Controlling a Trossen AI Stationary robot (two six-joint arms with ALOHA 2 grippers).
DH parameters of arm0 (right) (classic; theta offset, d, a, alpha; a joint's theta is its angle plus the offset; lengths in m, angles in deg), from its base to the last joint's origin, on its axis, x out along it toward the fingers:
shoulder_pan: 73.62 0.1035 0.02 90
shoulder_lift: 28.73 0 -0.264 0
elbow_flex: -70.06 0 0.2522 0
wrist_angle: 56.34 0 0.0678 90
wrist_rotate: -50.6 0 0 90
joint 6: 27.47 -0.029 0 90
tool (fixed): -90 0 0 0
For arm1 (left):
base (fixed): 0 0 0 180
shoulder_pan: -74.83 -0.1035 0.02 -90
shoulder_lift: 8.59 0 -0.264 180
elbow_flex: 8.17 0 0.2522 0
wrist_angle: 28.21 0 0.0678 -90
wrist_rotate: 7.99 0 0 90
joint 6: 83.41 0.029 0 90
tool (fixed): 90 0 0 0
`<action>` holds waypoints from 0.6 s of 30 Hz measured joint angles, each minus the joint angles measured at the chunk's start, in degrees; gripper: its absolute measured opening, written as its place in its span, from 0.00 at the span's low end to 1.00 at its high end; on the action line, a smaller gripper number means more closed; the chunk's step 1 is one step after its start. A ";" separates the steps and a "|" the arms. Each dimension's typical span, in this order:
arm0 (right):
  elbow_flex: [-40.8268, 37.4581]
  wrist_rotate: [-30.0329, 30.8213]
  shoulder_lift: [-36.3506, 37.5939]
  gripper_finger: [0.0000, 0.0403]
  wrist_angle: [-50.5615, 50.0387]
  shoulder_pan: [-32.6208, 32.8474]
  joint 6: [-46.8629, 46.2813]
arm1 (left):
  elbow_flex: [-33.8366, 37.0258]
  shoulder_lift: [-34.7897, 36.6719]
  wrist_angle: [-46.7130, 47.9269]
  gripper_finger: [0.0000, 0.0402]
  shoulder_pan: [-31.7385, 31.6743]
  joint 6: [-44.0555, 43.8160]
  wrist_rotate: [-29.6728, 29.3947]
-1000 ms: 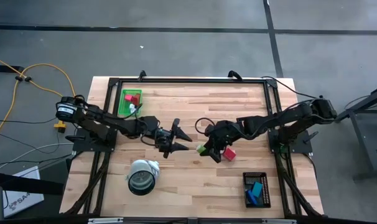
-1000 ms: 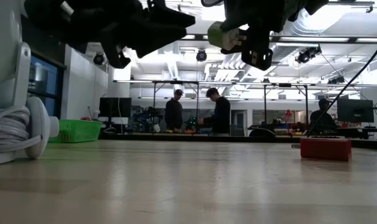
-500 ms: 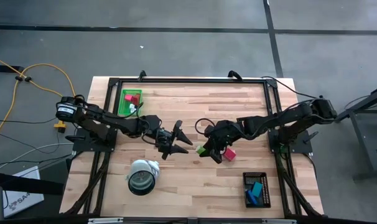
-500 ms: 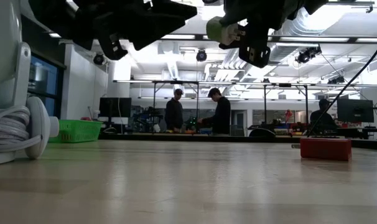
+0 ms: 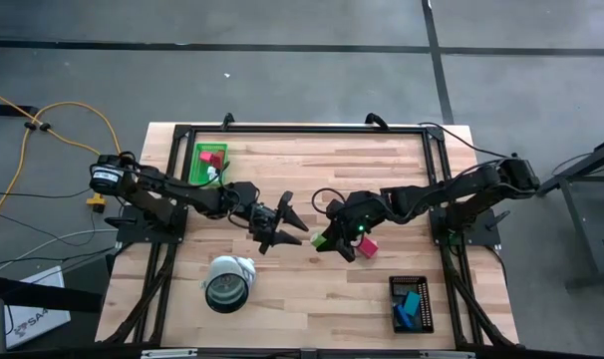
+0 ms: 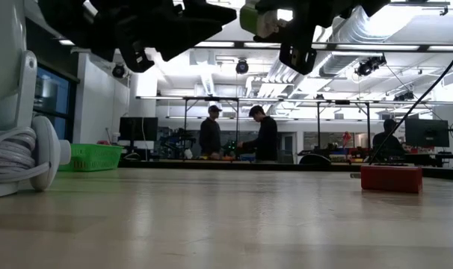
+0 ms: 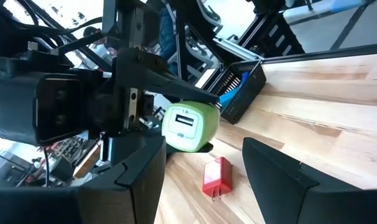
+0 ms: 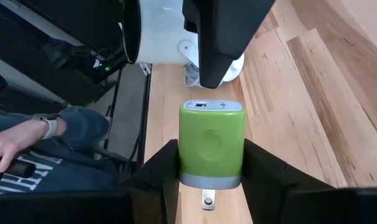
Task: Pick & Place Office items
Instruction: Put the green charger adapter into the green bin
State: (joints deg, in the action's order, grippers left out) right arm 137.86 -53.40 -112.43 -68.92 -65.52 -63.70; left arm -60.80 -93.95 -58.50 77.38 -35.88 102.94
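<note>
A green cube with a white port face (image 7: 190,127) is shut in my right gripper (image 5: 325,240) above the middle of the table, and also shows in the right wrist view (image 8: 211,146) and the low view (image 6: 258,19). My left gripper (image 5: 291,225) is open and faces the cube from the table's left, a short gap away, touching nothing. A red block (image 5: 367,246) lies flat on the wood beside my right gripper (image 7: 215,177). More red pieces lie in the green tray (image 5: 209,162), blue and teal ones in the black tray (image 5: 412,304). My right gripper pinches the green cube by two opposite side faces (image 8: 187,163), one finger (image 8: 157,177) on each side. The fingers come slanting down from the table's right and point left. The cube is lifted clear of the table, its port face toward my left gripper and its grey base back between the fingers.
A big white-and-grey canister (image 5: 227,281) stands near the front left, close below my left arm. The green tray sits at the far left and the black tray at the front right. People stand in the room beyond the table (image 6: 265,134); a person's hand (image 8: 27,140) shows off the table's edge.
My right gripper has carried the green cube upward and a little toward my left gripper, still shut on it. My left gripper has risen slightly and stays open. The red block has not moved.
</note>
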 joint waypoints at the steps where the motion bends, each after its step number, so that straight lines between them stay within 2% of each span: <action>1: 0.00 0.00 0.00 0.31 0.04 0.00 0.00 | -0.17 -0.01 -0.01 0.51 -0.17 0.02 0.07; 4: 0.00 0.04 0.00 0.31 0.02 0.00 0.02 | -0.87 0.00 -0.01 0.51 -0.65 0.02 0.32; 10: 0.00 0.04 0.00 0.31 0.00 -0.02 0.02 | -2.43 -0.01 1.30 0.51 -1.80 -0.91 5.70; 18: 0.00 -0.07 -0.02 0.31 0.28 -0.02 0.04 | -3.19 -0.04 3.32 0.51 -2.92 -1.02 7.98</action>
State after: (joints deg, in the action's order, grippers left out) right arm 137.86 -53.46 -112.45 -68.65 -65.54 -63.66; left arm -63.99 -93.99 -55.18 74.46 -36.90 110.92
